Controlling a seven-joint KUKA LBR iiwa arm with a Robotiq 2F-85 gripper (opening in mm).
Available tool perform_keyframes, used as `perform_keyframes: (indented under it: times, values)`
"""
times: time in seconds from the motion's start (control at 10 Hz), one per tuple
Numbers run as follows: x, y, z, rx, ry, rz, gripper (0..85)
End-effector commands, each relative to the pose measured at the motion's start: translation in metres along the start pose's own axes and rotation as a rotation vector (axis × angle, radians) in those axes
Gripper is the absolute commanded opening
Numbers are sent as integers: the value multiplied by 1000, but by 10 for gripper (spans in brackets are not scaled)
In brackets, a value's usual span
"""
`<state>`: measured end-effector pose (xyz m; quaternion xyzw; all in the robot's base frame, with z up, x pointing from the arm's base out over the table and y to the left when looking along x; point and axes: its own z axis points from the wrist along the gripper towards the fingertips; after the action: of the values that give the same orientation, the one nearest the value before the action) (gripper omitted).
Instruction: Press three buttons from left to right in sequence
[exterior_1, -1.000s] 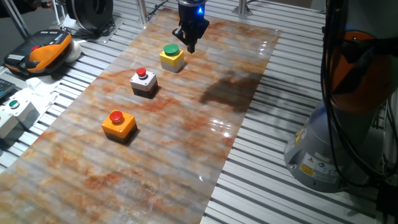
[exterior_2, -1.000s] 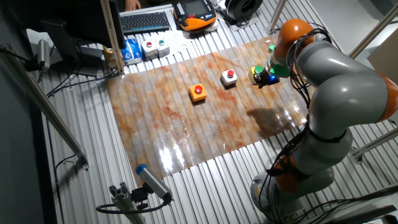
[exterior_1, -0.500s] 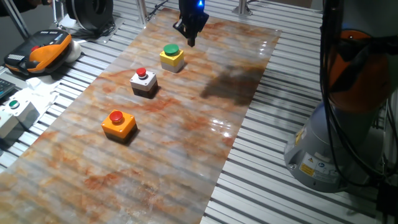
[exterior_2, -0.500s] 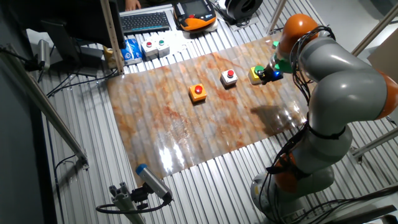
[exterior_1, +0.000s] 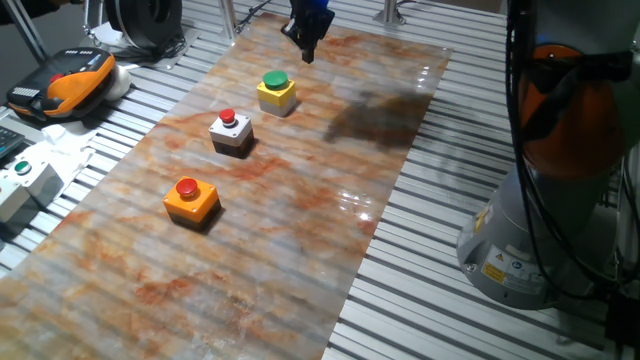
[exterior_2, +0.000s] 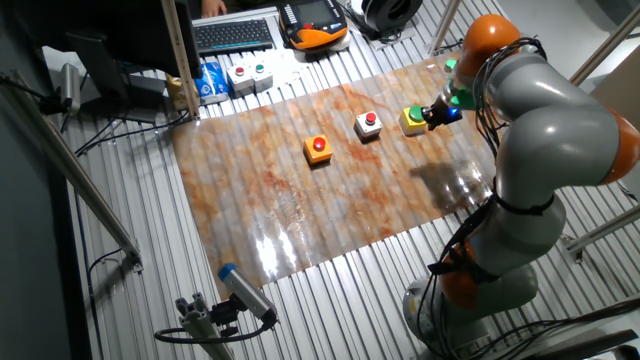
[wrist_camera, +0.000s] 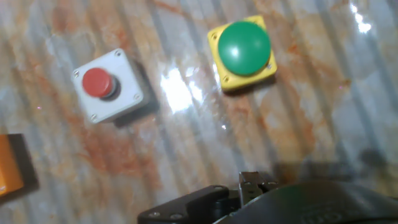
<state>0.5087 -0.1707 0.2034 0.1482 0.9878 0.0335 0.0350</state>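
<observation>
Three button boxes stand in a row on the marbled board. The orange box with red cap is nearest in one fixed view, the grey-white box with red cap is in the middle, and the yellow box with green cap is farthest. They also show in the other fixed view: orange, grey-white, yellow. My gripper hangs above the board, beyond the yellow box and clear of it. The hand view looks down on the yellow box, the grey-white box and the orange box's edge. It also shows my fingertips shut together.
The marbled board lies on a slatted metal table. A white control box and an orange-black pendant sit left of it. My arm's base stands to the right. A keyboard lies at the back.
My gripper has drawn back level from above and behind the yellow box to a spot farther behind it. The three boxes have not moved.
</observation>
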Motion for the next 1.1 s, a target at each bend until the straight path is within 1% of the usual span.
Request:
perform_keyframes:
  times: [0.0, 0.3, 0.4, 0.5, 0.7, 0.8, 0.9, 1.0]
  values:
    - [-6, -6, 3, -7, 0, -9, 0]
    - [-17, -12, 5, -17, -6, -11, 0]
    - [-21, -12, 5, -15, -6, -5, 0]
    - [-24, -12, 6, -2, -13, 4, 0]
    - [-29, -10, 7, 35, 0, 26, 0]
    - [-33, -9, 7, 43, 10, 13, 0]
    - [-37, -11, 5, 36, 30, -4, 0]
    - [-42, -15, 3, 10, 48, -10, 0]
